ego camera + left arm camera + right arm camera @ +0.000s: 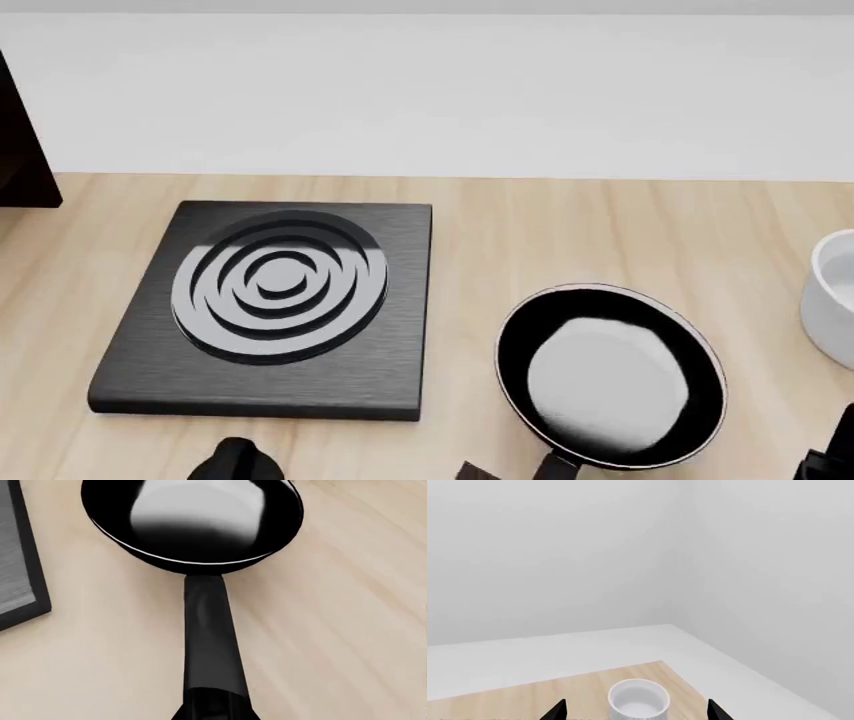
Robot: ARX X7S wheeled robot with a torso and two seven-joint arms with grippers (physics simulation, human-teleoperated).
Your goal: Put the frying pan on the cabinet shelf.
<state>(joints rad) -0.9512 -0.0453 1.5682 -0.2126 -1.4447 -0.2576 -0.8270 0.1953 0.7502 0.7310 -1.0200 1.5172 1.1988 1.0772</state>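
Head view: one frying pan (611, 388), one burner plate (274, 305), one bowl (833, 285); right tool (637, 711) spread wide, empty; left tool's state unclear.

Non-task items. Bench (534, 215): pale wood-grain top running across the head view, its far edge meeting a plain white floor area and white walls. Burner plate (274, 305): black square slab lying flat on the bench at about 9 o'clock from the view's centre, bearing concentric grey rings on its upper face; one corner of it also shows in the left wrist view. Bowl (638, 699): white, round, upright, standing on the bench near its far right corner, at 3 o'clock in the head view, well apart from the burner plate and cut off by the frame edge there.
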